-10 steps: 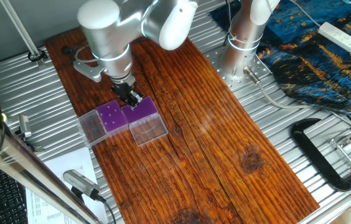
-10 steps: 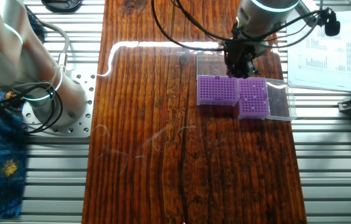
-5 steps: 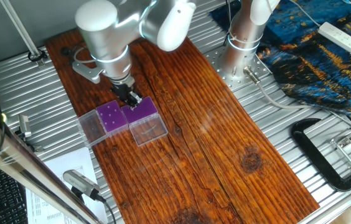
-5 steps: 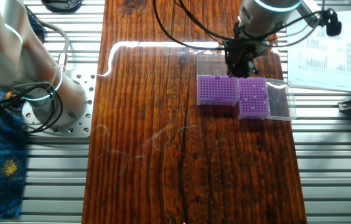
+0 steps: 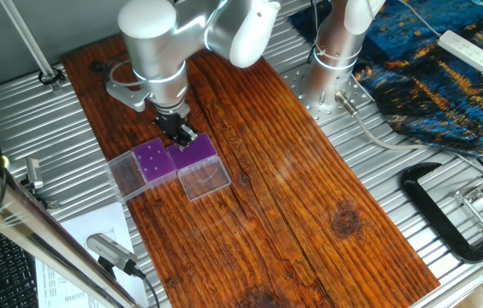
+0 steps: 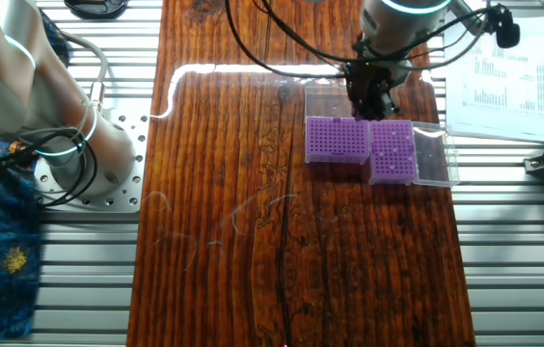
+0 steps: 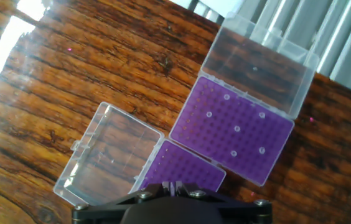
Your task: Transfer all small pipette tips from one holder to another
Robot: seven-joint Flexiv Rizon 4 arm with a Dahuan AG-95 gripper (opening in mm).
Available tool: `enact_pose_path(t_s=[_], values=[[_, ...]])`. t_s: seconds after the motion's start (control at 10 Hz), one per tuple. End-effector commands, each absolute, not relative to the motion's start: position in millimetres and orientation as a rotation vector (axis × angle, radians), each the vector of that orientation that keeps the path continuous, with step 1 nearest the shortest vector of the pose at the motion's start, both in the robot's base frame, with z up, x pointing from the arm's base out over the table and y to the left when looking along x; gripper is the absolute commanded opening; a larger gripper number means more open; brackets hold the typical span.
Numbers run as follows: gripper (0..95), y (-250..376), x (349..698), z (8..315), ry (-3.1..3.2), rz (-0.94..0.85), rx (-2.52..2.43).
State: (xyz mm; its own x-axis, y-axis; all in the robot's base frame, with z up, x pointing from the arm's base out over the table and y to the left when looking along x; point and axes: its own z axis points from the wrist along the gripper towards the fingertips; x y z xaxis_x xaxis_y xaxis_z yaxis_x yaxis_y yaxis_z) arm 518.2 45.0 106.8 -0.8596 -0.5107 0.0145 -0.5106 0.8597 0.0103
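Lining the gripper (image 5: 181, 135) up squarely over one tip hole is what this step seems to call for; in one fixed view it hangs over the far edge of the right one of the two purple holders, the nearer-left holder (image 5: 153, 160) and the right holder (image 5: 196, 150) touching side by side on the wooden table (image 5: 310, 197), each with its clear lid swung flat outward; a slow, vertical approach would serve best, since the tips are far smaller than the fingers and a slanted entry could knock a rack askew.

From the other fixed view the gripper (image 6: 368, 99) sits at the far edge of the pair, above the gap between them; the jaws look drawn close together, but whether a tip sits between them I cannot tell.

In the hand view the fingertips are hidden behind the black gripper body; the small pipette tips (image 7: 236, 129) show as a few pale rings scattered on the upper holder (image 7: 213, 146), ahead and to the right of the camera, well apart from one another; the lower holder (image 7: 191, 171) lies directly under the gripper and shows no tips in its visible part; its clear lid (image 7: 110, 155) lies open to the left.
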Motion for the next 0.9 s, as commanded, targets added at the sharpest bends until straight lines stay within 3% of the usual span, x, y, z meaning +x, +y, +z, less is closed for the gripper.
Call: enact_pose_path(t_s=[0.1,0.9], values=[[0.0,48.4,507.0,95.0,-2.967,-0.042,0.922],[0.0,55.0,473.6,78.8,-2.941,-0.068,0.947]])
